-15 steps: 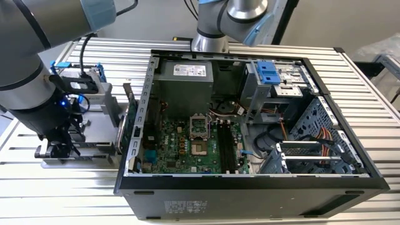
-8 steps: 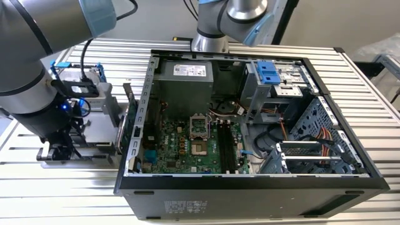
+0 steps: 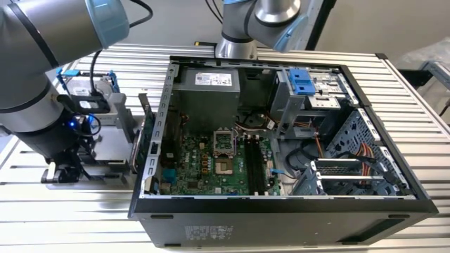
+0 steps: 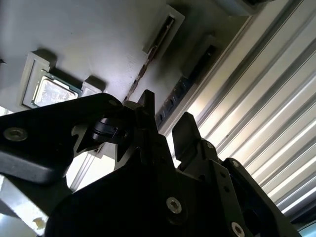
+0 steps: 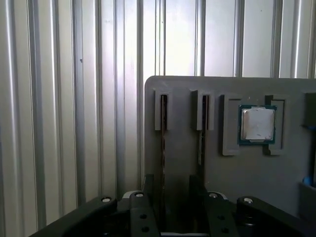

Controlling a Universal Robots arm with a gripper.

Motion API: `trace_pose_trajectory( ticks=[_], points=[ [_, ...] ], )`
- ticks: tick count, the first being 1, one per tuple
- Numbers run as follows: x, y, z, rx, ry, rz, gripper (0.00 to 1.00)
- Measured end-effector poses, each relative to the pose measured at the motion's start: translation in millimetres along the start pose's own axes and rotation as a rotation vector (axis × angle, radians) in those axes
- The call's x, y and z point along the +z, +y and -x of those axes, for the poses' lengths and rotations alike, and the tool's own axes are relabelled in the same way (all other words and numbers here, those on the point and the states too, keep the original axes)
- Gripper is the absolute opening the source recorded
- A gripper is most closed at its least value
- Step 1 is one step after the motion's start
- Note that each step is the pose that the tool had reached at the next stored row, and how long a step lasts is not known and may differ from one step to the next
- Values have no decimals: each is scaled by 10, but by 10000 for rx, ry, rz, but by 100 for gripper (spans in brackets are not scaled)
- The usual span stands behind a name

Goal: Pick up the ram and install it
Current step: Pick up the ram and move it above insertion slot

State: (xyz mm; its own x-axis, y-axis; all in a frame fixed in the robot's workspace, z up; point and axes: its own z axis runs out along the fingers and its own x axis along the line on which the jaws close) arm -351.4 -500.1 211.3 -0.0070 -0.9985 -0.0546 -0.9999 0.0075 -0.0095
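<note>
Ribbed metal table [image 3: 422, 105], open computer case [image 3: 281, 142] at centre. At the exterior view's lower left, the arm [image 3: 35, 105] reaches down to a grey tray [image 5: 182, 128]. In the first wrist view the gripper [image 5: 174, 185] has its fingers apart, and the ram [image 5: 163, 148], on edge in a tray slot, seems to run between them, nearer one finger. Closing off-centre could tilt or jam the thin stick.

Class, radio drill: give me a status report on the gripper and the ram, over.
Gripper open, hovering over grey tray. Ram on edge in its slot, not gripped. Second stick in next slot, close by.
</note>
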Motion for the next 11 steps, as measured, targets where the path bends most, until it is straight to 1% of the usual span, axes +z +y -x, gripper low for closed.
trace_pose_trajectory(
  ticks=[11],
  points=[
    [118, 13, -11, -102, -1, 7, 100]
  ],
)
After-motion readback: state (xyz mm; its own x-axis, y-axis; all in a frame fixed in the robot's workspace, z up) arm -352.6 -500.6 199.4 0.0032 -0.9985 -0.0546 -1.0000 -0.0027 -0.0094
